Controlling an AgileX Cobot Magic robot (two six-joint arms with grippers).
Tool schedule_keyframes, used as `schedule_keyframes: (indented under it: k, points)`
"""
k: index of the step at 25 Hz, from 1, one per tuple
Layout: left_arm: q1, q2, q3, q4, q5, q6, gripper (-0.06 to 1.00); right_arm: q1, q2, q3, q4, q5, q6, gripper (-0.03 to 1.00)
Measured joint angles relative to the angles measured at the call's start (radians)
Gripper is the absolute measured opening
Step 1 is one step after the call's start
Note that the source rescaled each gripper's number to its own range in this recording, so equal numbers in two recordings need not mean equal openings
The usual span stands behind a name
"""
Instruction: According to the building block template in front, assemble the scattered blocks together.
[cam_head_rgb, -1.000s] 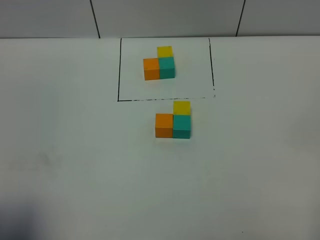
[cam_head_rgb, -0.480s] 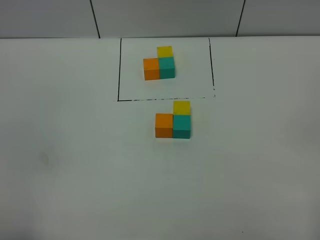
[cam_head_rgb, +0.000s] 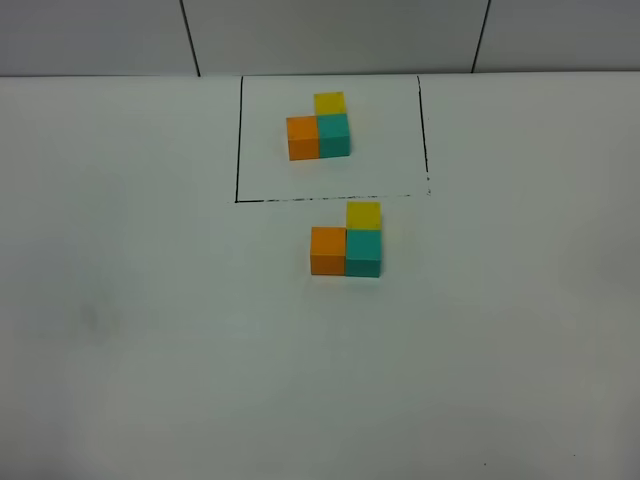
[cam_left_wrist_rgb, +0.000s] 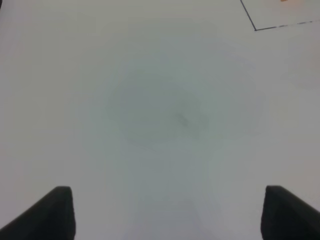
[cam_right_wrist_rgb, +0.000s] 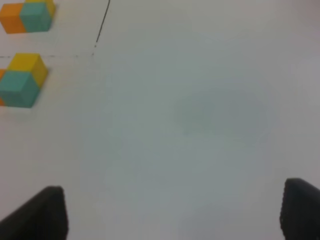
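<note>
The building block template (cam_head_rgb: 320, 130) is an L of orange, teal and yellow cubes inside a thin black rectangle (cam_head_rgb: 238, 140) at the back of the table. Just in front of it the scattered blocks stand touching in the same L: orange cube (cam_head_rgb: 327, 250), teal cube (cam_head_rgb: 364, 252), yellow cube (cam_head_rgb: 363, 214). Neither arm shows in the high view. My left gripper (cam_left_wrist_rgb: 167, 215) is open over bare table, away from the cubes. My right gripper (cam_right_wrist_rgb: 175, 212) is open too, with the teal cube (cam_right_wrist_rgb: 17, 87) and yellow cube (cam_right_wrist_rgb: 27, 63) far off to one side.
The white table (cam_head_rgb: 150, 330) spreads around both groups of cubes. A tiled wall (cam_head_rgb: 330, 35) rises behind its far edge. One corner of the black frame (cam_left_wrist_rgb: 256, 29) shows in the left wrist view.
A dark shadow at the lower left of the high view has faded away. The cubes have not moved.
</note>
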Motion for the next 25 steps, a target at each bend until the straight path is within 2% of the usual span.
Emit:
schedule_keyframes:
  k: [25]
  points:
    - [0.000,0.000,0.000,0.000,-0.001,-0.001,0.73,0.000,0.000,0.000,0.000,0.000,0.000,0.73]
